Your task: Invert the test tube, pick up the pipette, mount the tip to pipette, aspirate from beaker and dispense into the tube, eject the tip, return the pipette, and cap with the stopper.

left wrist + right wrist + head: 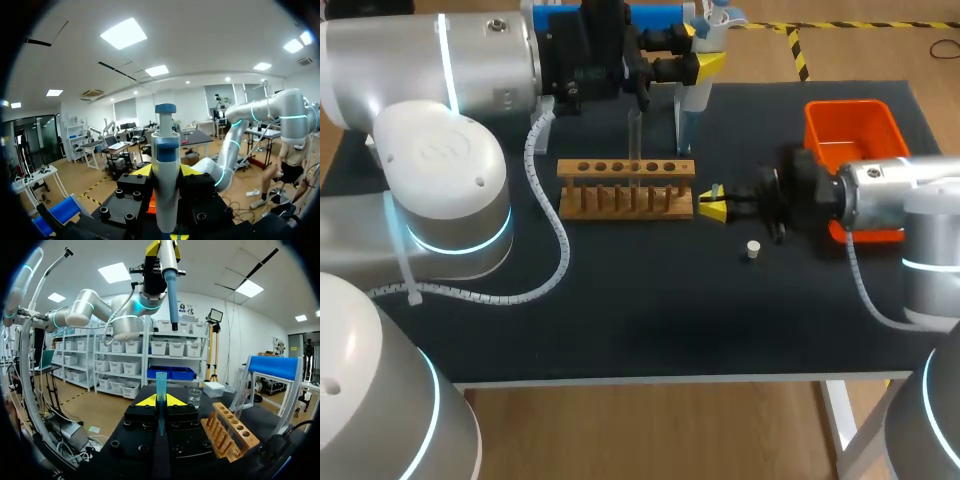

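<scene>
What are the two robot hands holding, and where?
The left gripper grips the pipette around its body. The right gripper pinches a blue pipette tip near its middle.

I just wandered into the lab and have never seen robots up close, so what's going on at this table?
Two robot arms are doing a lab chore. The left gripper holds a pipette, raised above the table. The right gripper, higher than the wooden rack, holds a blue pipette tip upright. The tip is not yet on the pipette. A small stopper lies loose on the table near the right gripper.
</scene>
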Tool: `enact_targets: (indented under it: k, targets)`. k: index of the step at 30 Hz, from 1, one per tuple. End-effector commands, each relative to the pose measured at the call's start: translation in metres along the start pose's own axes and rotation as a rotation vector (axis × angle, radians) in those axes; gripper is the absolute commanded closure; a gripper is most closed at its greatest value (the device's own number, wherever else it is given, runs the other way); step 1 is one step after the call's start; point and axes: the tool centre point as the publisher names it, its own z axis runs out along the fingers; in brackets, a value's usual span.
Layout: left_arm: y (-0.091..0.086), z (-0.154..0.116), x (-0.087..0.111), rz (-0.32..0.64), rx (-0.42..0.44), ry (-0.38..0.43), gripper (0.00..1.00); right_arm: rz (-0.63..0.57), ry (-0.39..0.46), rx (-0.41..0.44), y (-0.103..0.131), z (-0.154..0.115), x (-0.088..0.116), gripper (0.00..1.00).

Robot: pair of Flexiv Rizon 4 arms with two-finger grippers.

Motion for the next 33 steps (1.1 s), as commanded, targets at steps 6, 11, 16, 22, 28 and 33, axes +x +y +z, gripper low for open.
enact_targets:
  k: [6,11,16,22,28,33]
  targets:
    - [0.0002,0.0002,0.0009,-0.023,0.017,0.01,1.0,-0.004,0.014,0.001,0.001,0.0117,0.0003,1.0]
    - [0.0005,0.0004,0.0014,-0.046,0.043,0.015,1.0,-0.005,0.019,0.002,0.0002,0.0135,0.0028,1.0]
    - [0.0008,0.0008,0.0014,-0.053,0.045,0.018,1.0,-0.004,0.021,0.005,-0.0004,0.0138,0.0037,1.0]
    - [0.0008,0.001,0.0013,-0.066,0.064,0.013,1.0,-0.004,0.022,0.005,-0.0012,0.0147,0.0041,1.0]
    - [0.001,0.0009,0.0013,-0.075,0.071,0.011,1.0,-0.004,0.025,0.004,-0.002,0.0164,0.0042,1.0]
    - [0.001,0.0007,0.0014,-0.077,0.08,0.01,1.0,-0.003,0.025,0.003,-0.0023,0.0168,0.0041,1.0]
